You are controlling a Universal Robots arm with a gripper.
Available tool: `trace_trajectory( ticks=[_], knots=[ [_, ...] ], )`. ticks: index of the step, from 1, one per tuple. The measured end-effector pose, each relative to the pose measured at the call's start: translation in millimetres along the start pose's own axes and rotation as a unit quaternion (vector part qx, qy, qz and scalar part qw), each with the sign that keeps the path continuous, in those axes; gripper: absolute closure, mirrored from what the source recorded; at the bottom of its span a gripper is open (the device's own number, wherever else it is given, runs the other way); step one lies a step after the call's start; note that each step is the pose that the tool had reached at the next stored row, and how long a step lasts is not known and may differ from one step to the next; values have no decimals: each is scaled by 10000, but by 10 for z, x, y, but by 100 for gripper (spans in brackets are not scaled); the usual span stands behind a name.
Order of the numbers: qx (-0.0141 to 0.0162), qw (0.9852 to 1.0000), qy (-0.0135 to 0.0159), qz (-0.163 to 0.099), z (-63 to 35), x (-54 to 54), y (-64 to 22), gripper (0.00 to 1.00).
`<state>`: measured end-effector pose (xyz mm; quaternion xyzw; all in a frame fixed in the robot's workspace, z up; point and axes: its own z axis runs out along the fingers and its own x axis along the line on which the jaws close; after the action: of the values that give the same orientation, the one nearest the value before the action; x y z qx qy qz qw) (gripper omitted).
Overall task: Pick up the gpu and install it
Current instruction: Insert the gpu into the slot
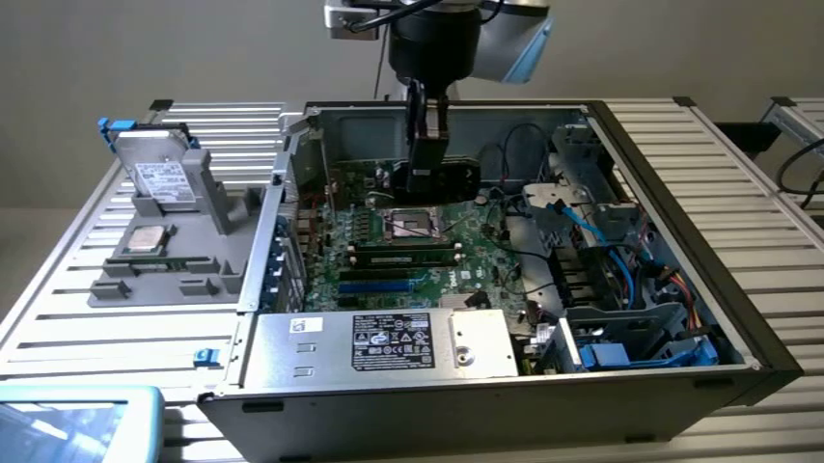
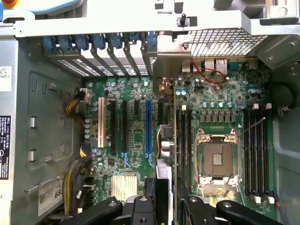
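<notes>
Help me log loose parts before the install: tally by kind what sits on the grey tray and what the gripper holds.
Silver drive: 1
Processor chip: 1
Memory stick: 1
gpu, held by the gripper: 1
Total: 4

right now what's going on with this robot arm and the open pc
The arm's gripper has its fingers shut on the gpu, holding it on edge inside the open computer case, low over the motherboard near the processor socket. The card has not reached a slot. On the exterior view's left, a grey tray beside the case carries a labelled drive.
</notes>
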<state>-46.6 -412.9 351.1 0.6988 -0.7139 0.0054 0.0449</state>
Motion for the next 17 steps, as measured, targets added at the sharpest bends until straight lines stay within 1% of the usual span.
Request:
trace_trajectory(
  ticks=[6,9,10,17],
  knots=[
    [0,10000,0,1,112,1,32,72],
    [10,10000,-1,1,171,-1,96,72],
    [11,10000,0,2,188,0,105,72],
    [11,10000,-2,2,289,10,119,72]
  ],
)
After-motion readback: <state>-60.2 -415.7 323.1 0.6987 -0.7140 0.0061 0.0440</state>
